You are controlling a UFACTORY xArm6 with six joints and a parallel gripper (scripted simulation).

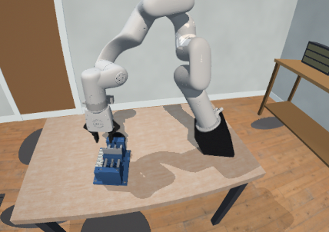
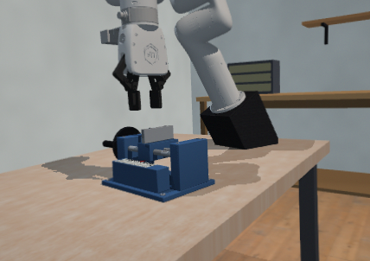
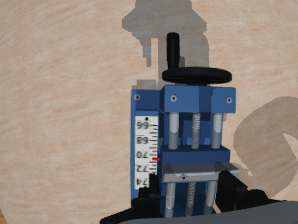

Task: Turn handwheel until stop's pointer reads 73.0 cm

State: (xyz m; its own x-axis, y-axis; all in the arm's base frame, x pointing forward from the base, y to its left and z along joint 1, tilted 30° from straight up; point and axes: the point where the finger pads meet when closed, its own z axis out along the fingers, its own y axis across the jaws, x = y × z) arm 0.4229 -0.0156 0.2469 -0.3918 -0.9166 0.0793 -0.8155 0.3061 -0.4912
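Observation:
A blue slide fixture (image 1: 111, 162) stands on the table, also in the exterior view (image 2: 161, 168) and the wrist view (image 3: 184, 145). Its black handwheel (image 3: 197, 74) with a crank knob (image 3: 173, 50) sits at the far end; it also shows in the exterior view (image 2: 125, 136). A grey stop (image 3: 193, 172) rides on the rods. Its red pointer (image 3: 157, 159) lies on the white scale (image 3: 144, 152) near the 70 to 72 marks. My gripper (image 2: 144, 99) hangs open and empty above the fixture, near the handwheel end, not touching it. It also shows in the top view (image 1: 103, 136).
The arm's black base (image 1: 214, 134) stands on the table at the back right. A wooden shelf (image 1: 304, 100) with a dark box (image 1: 318, 57) stands off the table to the right. A brown door (image 1: 31, 46) is at the left wall.

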